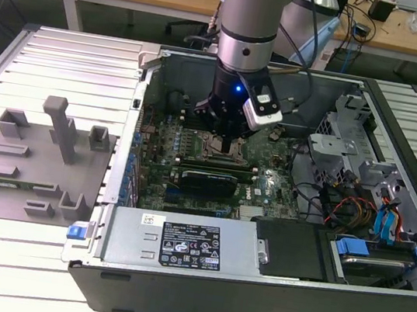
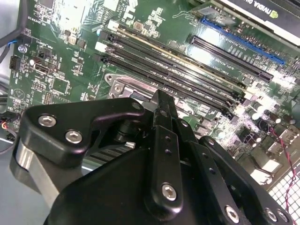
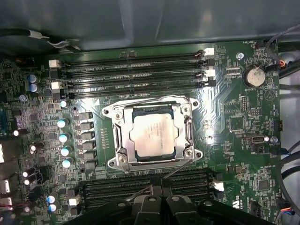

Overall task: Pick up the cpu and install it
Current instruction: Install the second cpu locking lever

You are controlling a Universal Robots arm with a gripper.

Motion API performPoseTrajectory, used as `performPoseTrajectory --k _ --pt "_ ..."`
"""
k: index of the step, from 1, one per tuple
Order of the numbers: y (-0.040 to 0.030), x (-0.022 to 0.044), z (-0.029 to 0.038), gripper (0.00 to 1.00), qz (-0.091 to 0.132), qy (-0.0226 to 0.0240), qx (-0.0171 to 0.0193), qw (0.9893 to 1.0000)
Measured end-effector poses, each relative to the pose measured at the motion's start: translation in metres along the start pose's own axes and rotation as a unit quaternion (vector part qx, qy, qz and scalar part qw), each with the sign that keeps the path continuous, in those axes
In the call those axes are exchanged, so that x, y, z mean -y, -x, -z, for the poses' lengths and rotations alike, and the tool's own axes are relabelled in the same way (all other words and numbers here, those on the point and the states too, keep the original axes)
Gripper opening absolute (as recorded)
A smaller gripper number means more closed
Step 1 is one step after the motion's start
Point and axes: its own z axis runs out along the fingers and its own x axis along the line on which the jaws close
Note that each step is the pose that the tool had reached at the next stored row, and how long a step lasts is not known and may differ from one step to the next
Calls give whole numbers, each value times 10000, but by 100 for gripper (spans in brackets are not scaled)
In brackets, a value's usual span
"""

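Gripper [image 1: 227,145] positioned low inside open computer case [image 1: 264,306], directly above socket frame [image 3: 149,134] on motherboard [image 3: 234,108]. Fingers [image 2: 161,140] appear drawn together, nothing visible between them; gripper is fully closed. Cpu [image 3: 154,135] seated inside socket frame, silver top exposed, clear of gripper. 4 memory slots [image 3: 136,75] lie just beside socket frame.

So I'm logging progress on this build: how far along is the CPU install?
The small square silver-topped cpu already lies inside the metal socket frame on the green motherboard, so placement looks done. The black hand hangs just above the socket in the exterior view; it grips nothing. Whether the frame is latched cannot be told either.
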Motion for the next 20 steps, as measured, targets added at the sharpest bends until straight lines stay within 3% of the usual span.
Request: performPoseTrajectory --k 20 --pt "-46 6 -40 11 19 1 -3 10000"
